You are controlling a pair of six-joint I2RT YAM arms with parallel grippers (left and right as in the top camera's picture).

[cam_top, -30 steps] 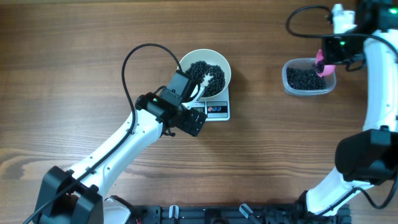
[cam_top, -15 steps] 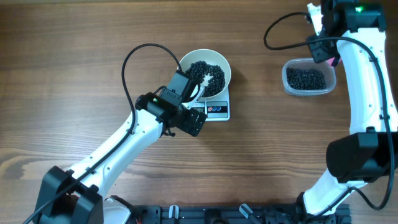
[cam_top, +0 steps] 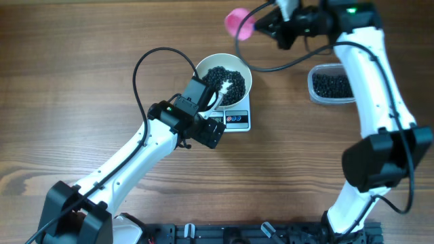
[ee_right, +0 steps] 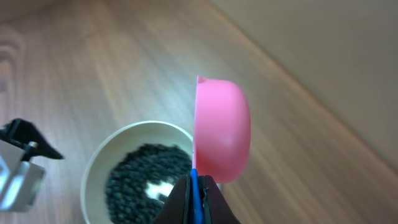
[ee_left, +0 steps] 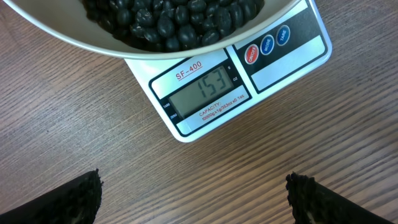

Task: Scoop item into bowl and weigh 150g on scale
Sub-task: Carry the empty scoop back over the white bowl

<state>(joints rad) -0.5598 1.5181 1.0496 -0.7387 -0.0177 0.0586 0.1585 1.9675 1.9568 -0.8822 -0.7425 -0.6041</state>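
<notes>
Right jaws are clamped together on the blue handle (ee_right: 194, 184) of the pink scoop (ee_right: 222, 127), which hangs tipped on its side above the counter (ee_left: 68, 130). Below and just short of the scoop's cup stands the white bowl (cam_top: 248, 76), its heap of black beads (ee_left: 168, 22) plain to see. Whether the cup carries any beads cannot be told from either view.

Left jaws stand wide apart, holding nothing, low over the counter. Directly ahead of them sits the scale (ee_left: 277, 65) with the bowl on top, and the display (ee_left: 208, 93) reads 153, a touch over target.

Judged from that, the main danger is adding more: any beads tipped from the scoop would push the reading further past 150. Taking a few out looks the safer aim, yet a scoop pressed into the heap could load the platform, nudge the bowl off centre or flick beads onto the counter. The clear tub (cam_top: 313, 85), behind the right jaws, is where spare beads belong.
</notes>
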